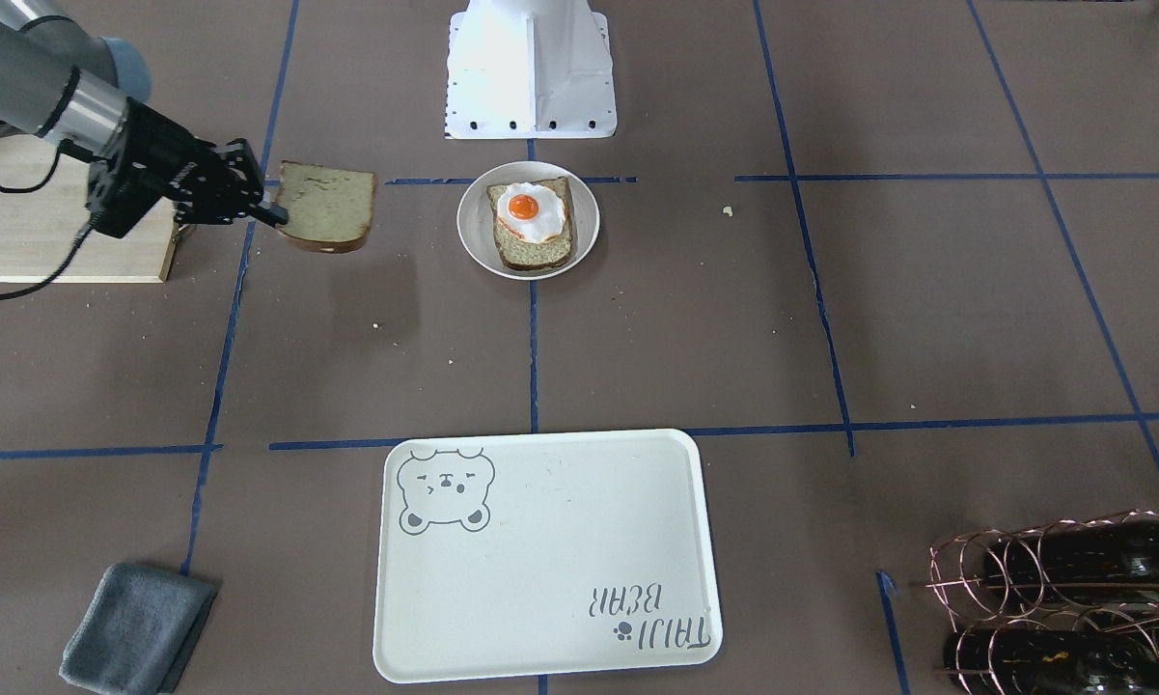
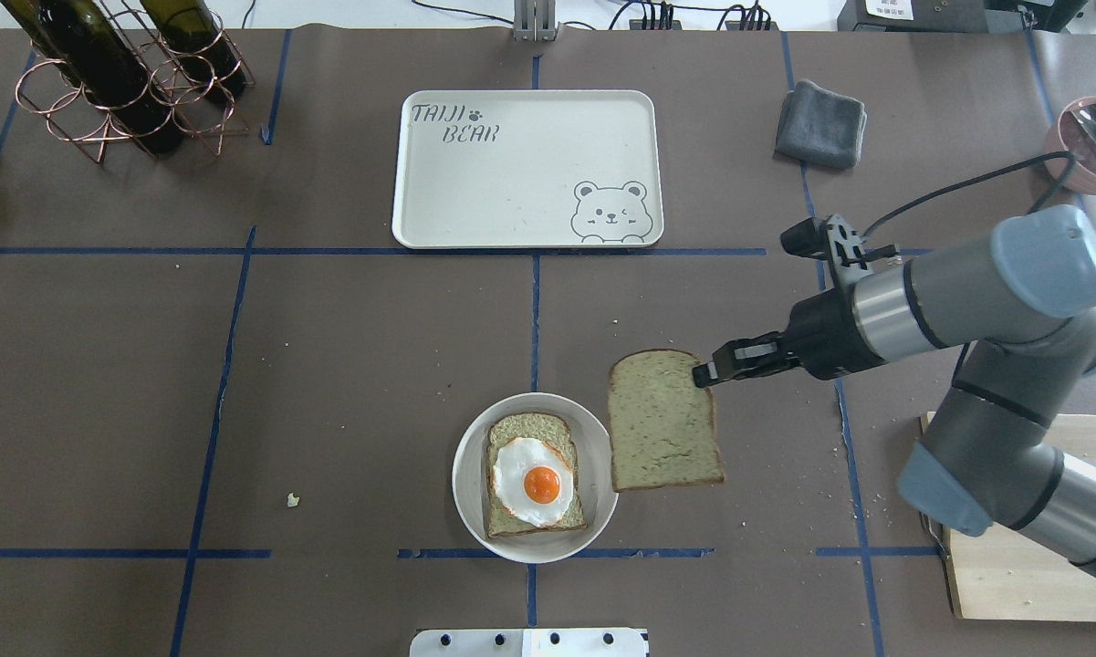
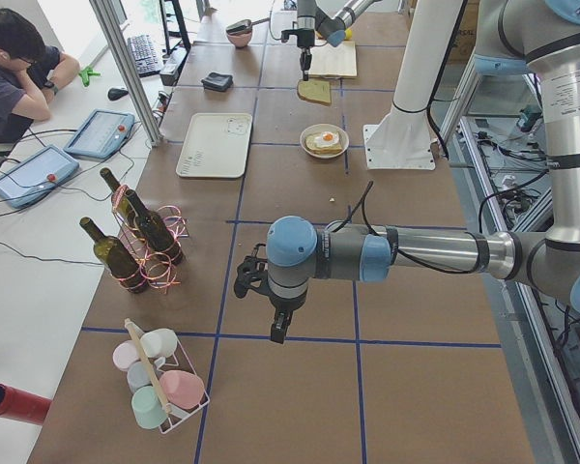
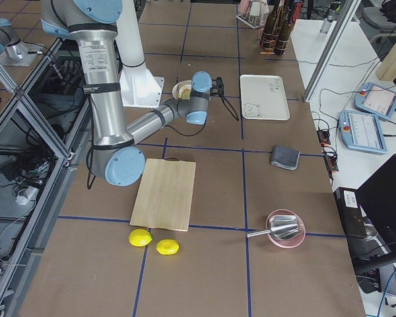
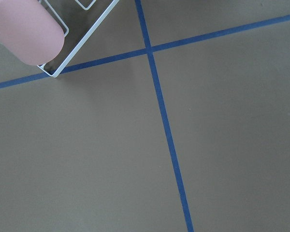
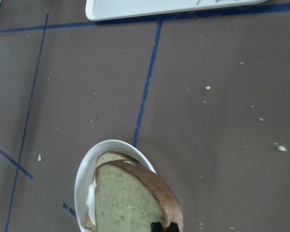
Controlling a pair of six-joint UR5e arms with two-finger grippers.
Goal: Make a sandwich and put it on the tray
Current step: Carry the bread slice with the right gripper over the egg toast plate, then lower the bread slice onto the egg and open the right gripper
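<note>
My right gripper (image 2: 704, 372) is shut on the corner of a bread slice (image 2: 662, 420) and holds it in the air just right of the small white plate (image 2: 464, 474). That plate holds the other bread slice (image 2: 525, 429) with the fried egg (image 2: 534, 470) on top. In the right wrist view the held slice (image 6: 130, 198) hangs over the plate's rim (image 6: 84, 174). The cream bear tray (image 2: 511, 173) lies bare at the table's far middle. My left gripper (image 3: 280, 333) hovers over bare table far off to the left; I cannot tell whether it is open.
A copper wine rack with bottles (image 2: 119, 73) stands far left and a grey cloth (image 2: 819, 123) far right. The wooden cutting board (image 2: 1013, 566) lies under my right arm. A pink bowl with a spoon (image 2: 1090, 137), two lemons (image 4: 140, 238) and a cup rack (image 3: 159, 382) lie at the table's ends.
</note>
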